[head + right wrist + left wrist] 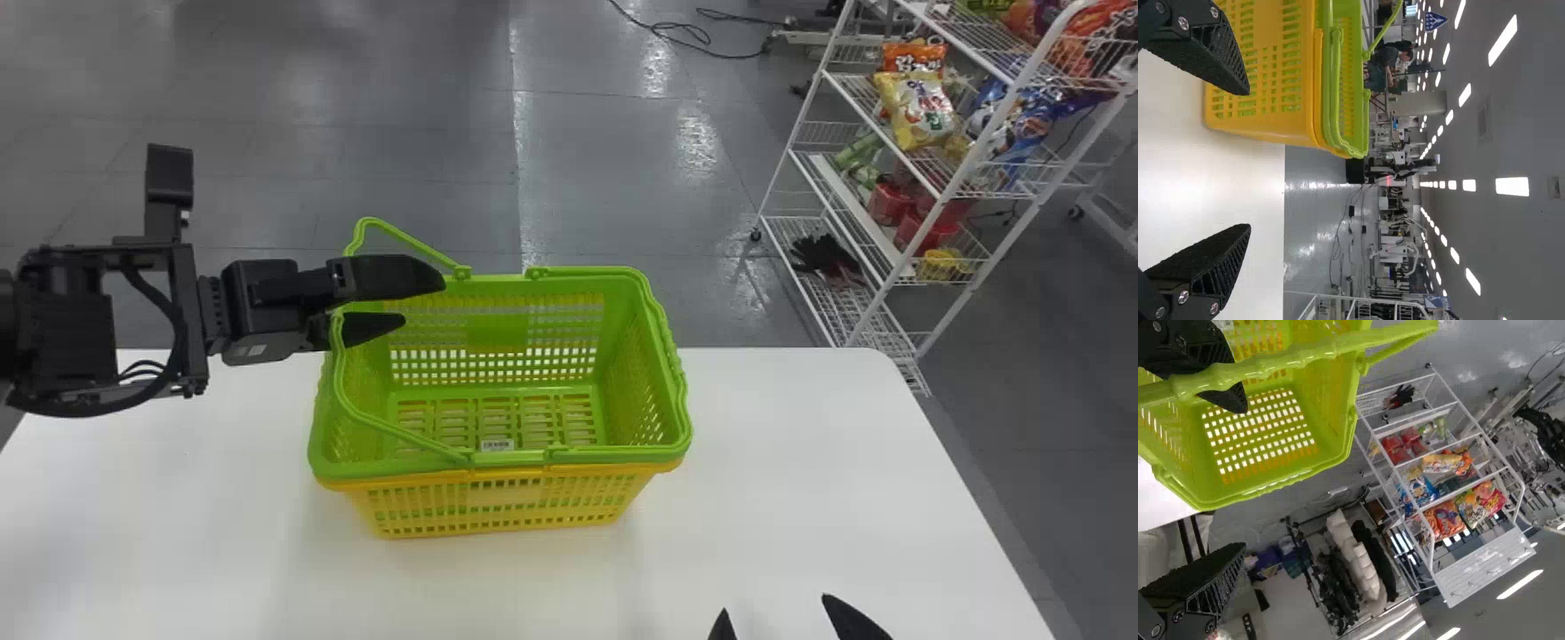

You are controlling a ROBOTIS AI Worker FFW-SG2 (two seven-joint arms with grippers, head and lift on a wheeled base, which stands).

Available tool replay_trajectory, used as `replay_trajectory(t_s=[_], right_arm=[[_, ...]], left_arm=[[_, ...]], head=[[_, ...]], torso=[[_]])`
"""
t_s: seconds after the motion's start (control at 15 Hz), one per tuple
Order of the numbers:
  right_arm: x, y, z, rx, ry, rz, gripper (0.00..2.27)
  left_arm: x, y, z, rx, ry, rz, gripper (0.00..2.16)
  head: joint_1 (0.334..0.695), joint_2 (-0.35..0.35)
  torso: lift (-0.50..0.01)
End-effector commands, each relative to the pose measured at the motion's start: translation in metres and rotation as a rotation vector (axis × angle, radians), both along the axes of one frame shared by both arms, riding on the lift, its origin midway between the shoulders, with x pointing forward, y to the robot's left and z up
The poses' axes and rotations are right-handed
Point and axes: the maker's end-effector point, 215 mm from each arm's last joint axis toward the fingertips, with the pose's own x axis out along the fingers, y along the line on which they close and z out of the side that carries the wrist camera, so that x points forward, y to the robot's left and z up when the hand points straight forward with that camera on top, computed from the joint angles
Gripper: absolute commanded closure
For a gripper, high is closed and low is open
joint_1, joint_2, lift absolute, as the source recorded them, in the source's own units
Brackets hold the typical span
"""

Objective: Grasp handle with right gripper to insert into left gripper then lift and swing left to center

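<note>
A green basket [640, 356] is nested in a yellow basket [498, 507] on the white table. Its left handle [391, 428] is tilted up toward my left gripper [423, 300], whose spread fingers reach over the basket's left end. The left wrist view has the handle [1271, 365] crossing one finger of my left gripper [1245, 478], not the gap; contact I cannot tell. My right gripper [775, 606] is low at the table's front, right of the baskets. Seen from the right wrist, this right gripper [1249, 159] stands open and empty, short of the yellow basket [1271, 73].
The white table [800, 462] extends to the right of the baskets and in front of them. Beyond its right edge stands a white wire shelf [889, 293] with snack bags and other goods. Grey floor lies behind the table.
</note>
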Motion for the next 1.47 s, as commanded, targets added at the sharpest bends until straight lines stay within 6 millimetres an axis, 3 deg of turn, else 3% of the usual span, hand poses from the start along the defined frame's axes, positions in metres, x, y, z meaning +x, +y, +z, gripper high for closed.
replay_trajectory(t_s=[0.0,0.33,0.53,0.67,0.87,1.4], right_arm=[[0.015,-0.011,0.012,-0.013,-0.016,-0.018,0.08],[0.057,-0.027,0.025,-0.033,-0.007,-0.041,0.17],[0.086,-0.040,0.033,-0.047,0.012,-0.059,0.88],[0.102,-0.044,0.035,-0.053,0.038,-0.067,1.58],[0.128,-0.046,0.035,-0.075,0.071,-0.068,1.96],[0.176,-0.047,0.033,-0.186,0.148,-0.042,2.01]], left_arm=[[0.004,-0.010,0.006,0.001,-0.004,-0.020,0.09],[0.009,-0.022,0.019,0.015,-0.022,-0.049,0.09],[0.011,-0.028,0.023,0.016,-0.028,-0.062,0.09],[0.011,-0.031,0.026,0.015,-0.031,-0.066,0.09],[0.010,-0.041,0.030,0.007,-0.035,-0.083,0.09],[0.007,-0.051,0.029,0.005,-0.028,-0.100,0.09]], head=[[0.695,-0.172],[0.695,-0.207],[0.695,-0.217],[0.695,-0.228],[0.695,-0.235],[0.695,-0.248]], torso=[[-0.093],[-0.093],[-0.093],[-0.093],[-0.093],[-0.093]])
